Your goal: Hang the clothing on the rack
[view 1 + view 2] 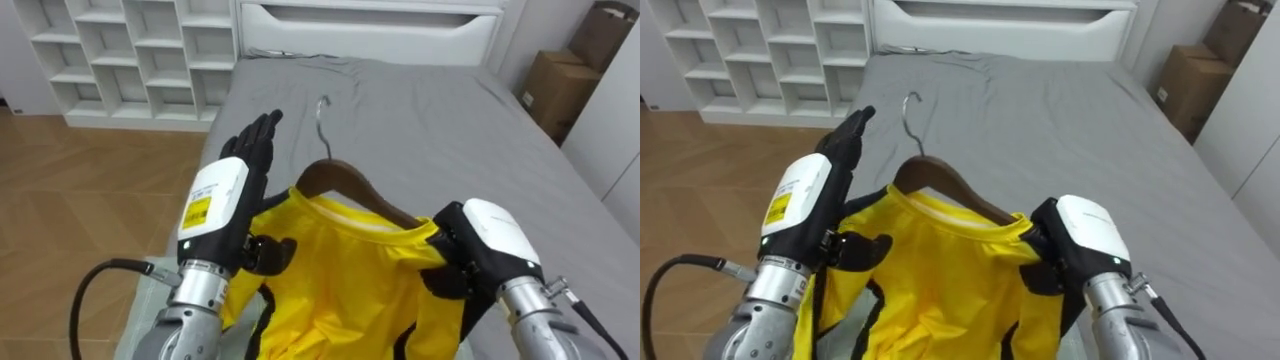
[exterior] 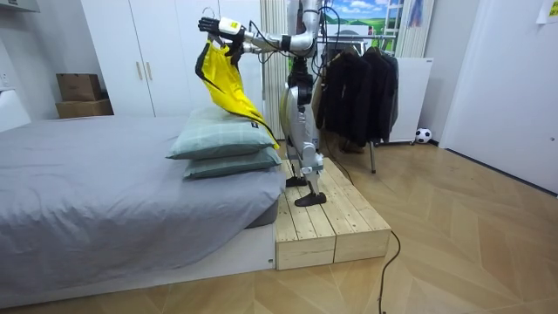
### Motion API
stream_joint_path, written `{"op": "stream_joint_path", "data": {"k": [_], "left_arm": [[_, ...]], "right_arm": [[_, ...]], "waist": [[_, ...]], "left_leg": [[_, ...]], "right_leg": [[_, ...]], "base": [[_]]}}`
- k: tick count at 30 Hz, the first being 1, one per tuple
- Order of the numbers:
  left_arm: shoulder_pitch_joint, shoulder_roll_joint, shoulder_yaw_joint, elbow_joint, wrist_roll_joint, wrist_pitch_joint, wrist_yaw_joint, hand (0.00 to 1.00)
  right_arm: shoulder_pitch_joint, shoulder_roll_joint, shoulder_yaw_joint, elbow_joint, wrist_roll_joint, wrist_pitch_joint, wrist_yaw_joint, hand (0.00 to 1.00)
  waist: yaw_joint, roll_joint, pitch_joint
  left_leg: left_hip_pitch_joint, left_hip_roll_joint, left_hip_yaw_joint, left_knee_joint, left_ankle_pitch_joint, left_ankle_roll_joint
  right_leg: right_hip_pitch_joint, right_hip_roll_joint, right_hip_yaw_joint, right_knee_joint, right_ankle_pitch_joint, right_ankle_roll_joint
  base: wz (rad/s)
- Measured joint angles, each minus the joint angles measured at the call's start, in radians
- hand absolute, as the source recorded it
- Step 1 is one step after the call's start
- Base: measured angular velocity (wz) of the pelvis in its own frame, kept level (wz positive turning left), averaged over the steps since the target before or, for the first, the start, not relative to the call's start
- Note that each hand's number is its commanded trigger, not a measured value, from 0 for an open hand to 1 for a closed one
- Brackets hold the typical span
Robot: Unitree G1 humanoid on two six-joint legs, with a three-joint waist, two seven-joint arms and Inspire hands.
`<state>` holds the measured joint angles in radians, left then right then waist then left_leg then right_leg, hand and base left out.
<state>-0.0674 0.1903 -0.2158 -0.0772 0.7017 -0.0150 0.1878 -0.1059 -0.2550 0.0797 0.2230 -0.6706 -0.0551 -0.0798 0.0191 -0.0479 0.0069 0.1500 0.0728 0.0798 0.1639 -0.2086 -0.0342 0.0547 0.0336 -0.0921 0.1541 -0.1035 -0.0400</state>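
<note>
A yellow shirt [image 1: 340, 275] with dark trim is held up over the grey bed [image 1: 450, 120] between my two hands. A brown wooden hanger [image 1: 340, 183] sits in its collar, with the metal hook [image 1: 322, 118] pointing up. My left hand [image 1: 232, 190] is at the shirt's left shoulder. Its fingers are straight and point away, and the thumb lies on the cloth. My right hand [image 1: 478, 245] is at the right shoulder, with its fingers curled into the cloth. In the room view the shirt [image 2: 225, 80] hangs from my raised hands above the pillows.
I stand on a wooden platform [image 2: 324, 218] beside the bed, next to two stacked pillows [image 2: 228, 141]. Behind me is a clothes rack with dark garments [image 2: 357, 83]. A white shelf unit [image 1: 130, 50], a white headboard [image 1: 370, 25] and cardboard boxes [image 1: 560, 85] surround the bed.
</note>
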Motion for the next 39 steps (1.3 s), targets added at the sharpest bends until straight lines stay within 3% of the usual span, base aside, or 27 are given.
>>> {"op": "stream_joint_path", "data": {"k": [25, 30, 34, 39], "left_arm": [[0.037, 0.021, 0.090, 0.045, -0.042, -0.003, 0.041, 0.00], [0.085, 0.021, 0.100, 0.052, -0.042, -0.004, 0.046, 0.00], [0.127, 0.021, 0.105, 0.118, -0.042, -0.006, 0.048, 0.00], [0.196, 0.022, 0.165, 0.122, -0.065, -0.017, 0.056, 0.00]], "right_arm": [[0.000, -0.006, -0.042, -0.004, -0.006, -0.001, -0.063, 1.00], [0.000, -0.006, -0.066, -0.004, -0.006, 0.000, -0.087, 1.00], [0.003, -0.007, -0.071, -0.004, -0.002, 0.000, -0.095, 1.00], [0.009, -0.022, -0.086, -0.013, -0.001, 0.000, -0.103, 1.00]], "waist": [[-0.043, 0.012, -0.0003], [-0.043, 0.012, -0.0005], [-0.040, 0.012, -0.0006], [-0.034, 0.015, -0.0026]], "left_leg": [[0.000, -0.002, 0.003, 0.000, 0.000, 0.000], [0.002, -0.001, 0.005, 0.000, 0.000, 0.000], [0.003, -0.001, 0.008, 0.000, 0.000, 0.000], [-0.001, -0.002, 0.004, -0.001, 0.000, 0.000]], "right_leg": [[-0.001, 0.001, 0.009, 0.003, -0.001, 0.000], [0.000, 0.001, 0.009, 0.002, -0.001, 0.000], [0.000, 0.002, 0.012, 0.004, -0.001, 0.000], [-0.002, 0.002, 0.010, 0.000, -0.001, 0.000]], "base": [[0.00], [0.00], [0.00], [0.01]]}}
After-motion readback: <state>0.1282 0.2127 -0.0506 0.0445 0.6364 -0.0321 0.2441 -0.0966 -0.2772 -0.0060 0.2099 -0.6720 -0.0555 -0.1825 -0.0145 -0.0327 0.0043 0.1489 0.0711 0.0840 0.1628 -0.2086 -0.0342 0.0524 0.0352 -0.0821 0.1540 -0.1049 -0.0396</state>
